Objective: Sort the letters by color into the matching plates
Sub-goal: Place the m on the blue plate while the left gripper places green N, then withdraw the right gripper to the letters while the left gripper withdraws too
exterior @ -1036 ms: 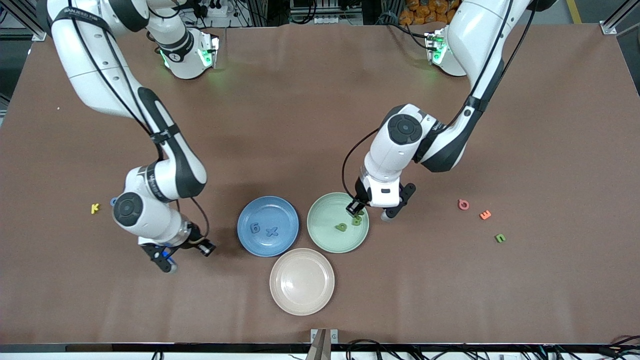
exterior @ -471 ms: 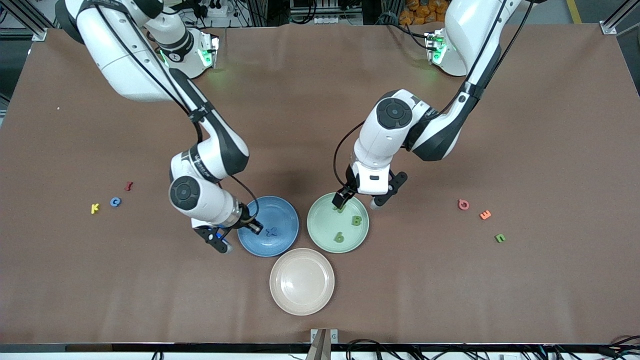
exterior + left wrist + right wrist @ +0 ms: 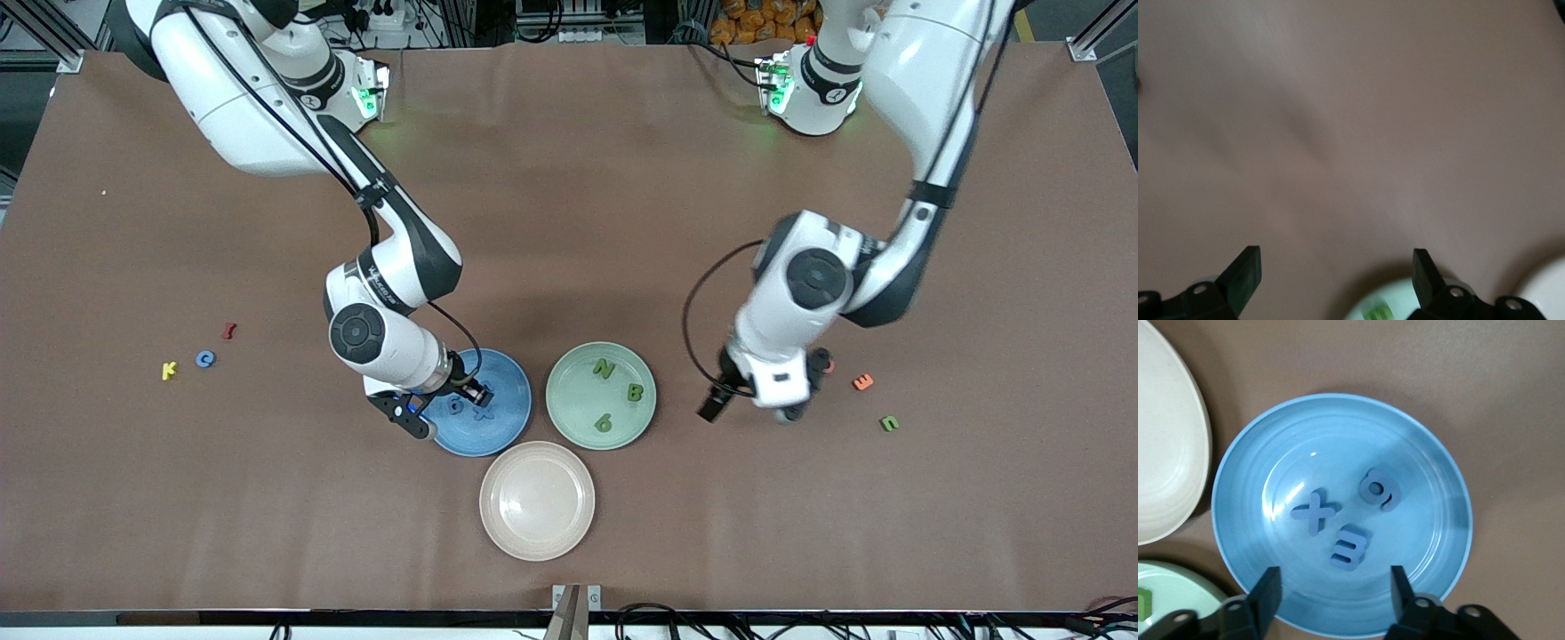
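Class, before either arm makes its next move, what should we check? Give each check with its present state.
1. Right gripper open over the round blue plate, holding nothing: ok.
2. Left gripper open over the brown table, holding nothing: ok.
3. Blue plate holds only blue foam letters, three: ok.
4. Round pale green plate holds only green foam letters, three: ok.
5. All blue and green letters plated: not ok; a blue C and a green letter lie on the table.
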Tool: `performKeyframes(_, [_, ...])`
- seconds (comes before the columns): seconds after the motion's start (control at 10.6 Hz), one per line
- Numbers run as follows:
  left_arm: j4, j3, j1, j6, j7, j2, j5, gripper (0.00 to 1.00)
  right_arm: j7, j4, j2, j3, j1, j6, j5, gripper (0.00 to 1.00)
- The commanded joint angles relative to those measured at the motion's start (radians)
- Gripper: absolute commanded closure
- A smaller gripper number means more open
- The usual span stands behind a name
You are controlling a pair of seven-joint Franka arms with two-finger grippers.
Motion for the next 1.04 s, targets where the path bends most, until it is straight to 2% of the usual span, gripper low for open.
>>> performKeyframes(0.0, [0.002, -0.013, 0.148, -0.041, 0.211, 0.035, 0.027, 0.00, -0.003, -0.008, -0.019, 0.011, -0.025, -0.041, -0.044, 0.00])
performKeyframes(0.28, [0.007, -0.007, 0.232, -0.090, 0.449, 0.072, 0.050, 0.00, -0.151, -0.010, -0.055, 0.008, -0.086, -0.125, -0.046, 0.00])
performKeyframes(0.38, [0.007, 0.031, 0.232, -0.113, 0.510, 0.074, 0.081, 0.00, -0.232, -0.011, -0.062, 0.007, -0.121, -0.140, -0.044, 0.00])
performKeyframes(0.75, [0.010, 0.097, 0.239, -0.121, 0.696, 0.100, 0.085, 0.00, -0.458, -0.058, -0.107, -0.005, -0.224, -0.142, -0.046, 0.00])
performKeyframes(0.94, [0.008, 0.113, 0.239, -0.119, 0.784, 0.101, 0.084, 0.00, -0.582, -0.118, -0.150, -0.054, -0.262, -0.142, -0.044, 0.00])
